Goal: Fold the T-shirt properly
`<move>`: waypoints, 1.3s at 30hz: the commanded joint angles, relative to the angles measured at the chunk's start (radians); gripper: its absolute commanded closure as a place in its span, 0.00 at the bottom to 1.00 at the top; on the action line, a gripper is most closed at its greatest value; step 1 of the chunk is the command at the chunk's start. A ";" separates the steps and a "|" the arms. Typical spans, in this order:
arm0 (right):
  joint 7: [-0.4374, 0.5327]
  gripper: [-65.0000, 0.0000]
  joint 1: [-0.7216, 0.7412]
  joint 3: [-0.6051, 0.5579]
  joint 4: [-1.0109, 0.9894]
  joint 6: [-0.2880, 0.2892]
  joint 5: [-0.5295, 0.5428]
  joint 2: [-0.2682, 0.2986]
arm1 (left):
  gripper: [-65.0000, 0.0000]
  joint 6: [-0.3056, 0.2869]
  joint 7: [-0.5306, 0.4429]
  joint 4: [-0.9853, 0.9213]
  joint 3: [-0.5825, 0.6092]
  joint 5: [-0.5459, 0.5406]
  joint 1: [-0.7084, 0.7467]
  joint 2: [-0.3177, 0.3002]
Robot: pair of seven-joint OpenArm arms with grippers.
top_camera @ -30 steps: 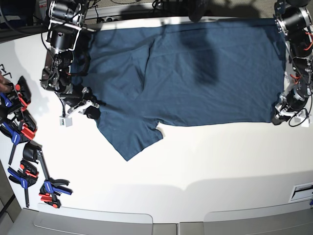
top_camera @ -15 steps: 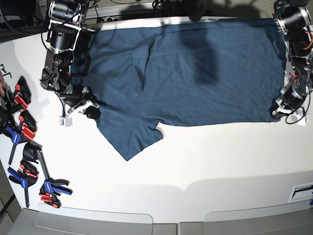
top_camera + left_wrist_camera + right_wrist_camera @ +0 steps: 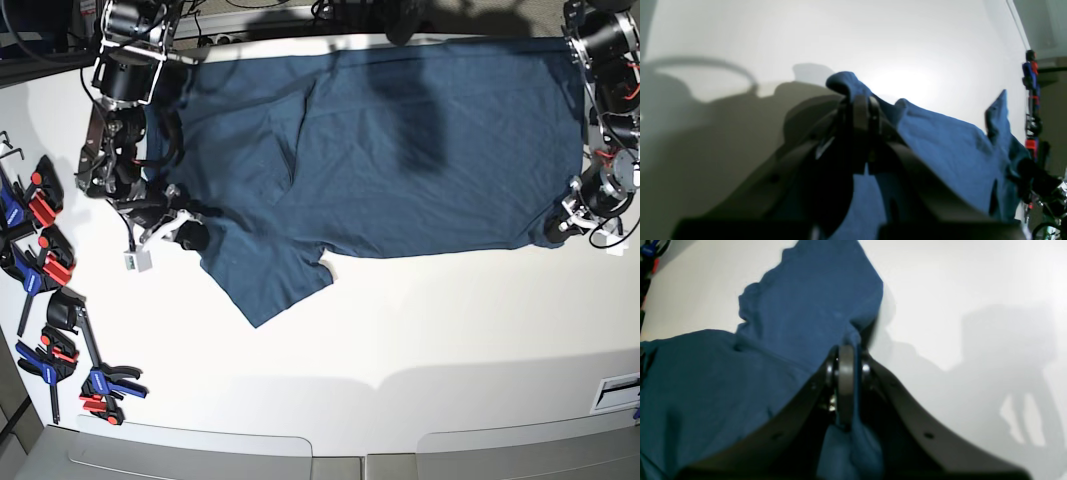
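The dark navy-teal T-shirt (image 3: 400,150) lies spread flat along the far half of the white table (image 3: 400,340), one sleeve (image 3: 268,285) pointing toward the front. In the base view my right gripper (image 3: 186,233) is on the left, shut on the shirt's edge by that sleeve. The right wrist view shows its jaws (image 3: 846,355) pinched on blue cloth (image 3: 800,316). My left gripper (image 3: 560,224) is on the right, shut on the hem corner. In the left wrist view (image 3: 861,105) a small bulge of cloth (image 3: 846,83) stands above the closed jaws.
Several red, blue and black clamps (image 3: 45,265) lie along the table's left edge, more near the front left (image 3: 100,385); some show far right in the left wrist view (image 3: 1030,76). A small label (image 3: 615,390) sits at the right edge. Both arm bases stand at the back corners.
My left gripper has shut on the hem corner and drawn it slightly inward. The right gripper stays shut on the shirt and has shifted a little toward the front.
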 commanded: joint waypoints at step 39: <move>-0.317 1.00 -0.345 0.352 0.484 0.030 0.401 0.014 | 1.00 -0.068 0.078 0.614 -0.331 -0.139 0.594 -0.019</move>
